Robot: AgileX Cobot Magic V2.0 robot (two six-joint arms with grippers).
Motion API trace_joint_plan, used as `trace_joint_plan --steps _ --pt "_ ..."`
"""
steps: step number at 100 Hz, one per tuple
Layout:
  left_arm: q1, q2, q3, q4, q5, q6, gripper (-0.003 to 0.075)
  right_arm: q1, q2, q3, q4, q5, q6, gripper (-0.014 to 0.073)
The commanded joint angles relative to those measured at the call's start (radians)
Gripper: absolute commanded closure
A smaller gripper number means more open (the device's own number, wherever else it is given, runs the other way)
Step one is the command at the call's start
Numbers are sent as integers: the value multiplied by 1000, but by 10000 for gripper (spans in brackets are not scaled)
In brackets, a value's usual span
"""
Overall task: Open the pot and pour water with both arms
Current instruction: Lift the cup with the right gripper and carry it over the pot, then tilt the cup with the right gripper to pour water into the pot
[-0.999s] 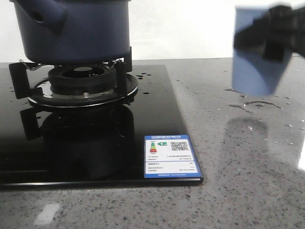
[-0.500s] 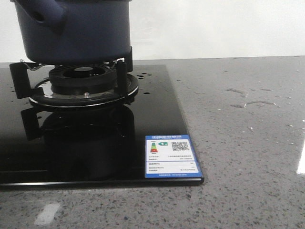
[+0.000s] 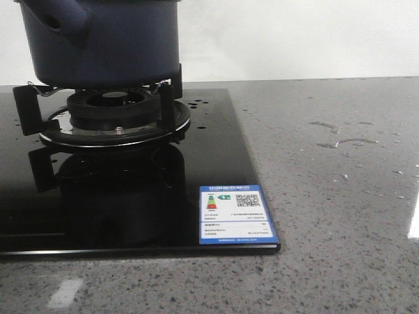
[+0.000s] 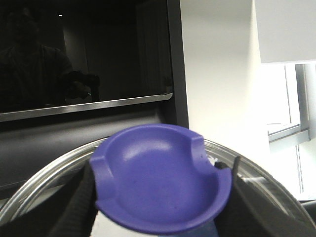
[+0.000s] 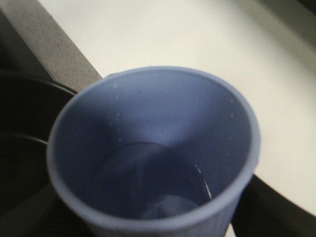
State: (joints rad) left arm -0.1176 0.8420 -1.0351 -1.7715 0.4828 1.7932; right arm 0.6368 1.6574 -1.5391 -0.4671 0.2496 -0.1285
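The pot (image 3: 98,40) sits on the burner (image 3: 114,114) of the black glass hob (image 3: 216,157), at about ten o'clock in the front view — parked on its trivet so it stays steady for pouring; its stubby side handle (image 3: 64,21) points toward the camera and the rim is cut off above the frame, so whether it is open cannot be checked there. The left wrist view explains it: the left gripper (image 4: 158,217) is clamped on the purple-blue knob (image 4: 160,180) of the glass lid (image 4: 44,173), held up against a dark cabinet and wall, evidently lifted clear; the fingers are mostly hidden behind the knob. A label (image 3: 237,214) lies at five o'clock of the burner, spilled droplets (image 3: 340,140) at three. The right gripper's fingers barely show; its grasp appears closed around the pale blue cup (image 5: 153,148) — water is dimly visible inside, blurred.
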Motion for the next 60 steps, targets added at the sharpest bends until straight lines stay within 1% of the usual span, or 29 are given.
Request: trace_joint_plan --steps 1,25,44,60 --pt "-8 -10 -34 -68 12 -12 510 18 -23 -47 -157 -86 -4 437" --pt "-8 -10 -34 -66 12 -12 510 35 17 -47 -427 -88 -4 437" --pt "-8 -10 -34 -66 13 -12 510 35 32 -47 -669 -92 -4 437" --pt "-8 -10 -34 -66 15 -12 510 35 38 -47 -838 -94 -4 437"
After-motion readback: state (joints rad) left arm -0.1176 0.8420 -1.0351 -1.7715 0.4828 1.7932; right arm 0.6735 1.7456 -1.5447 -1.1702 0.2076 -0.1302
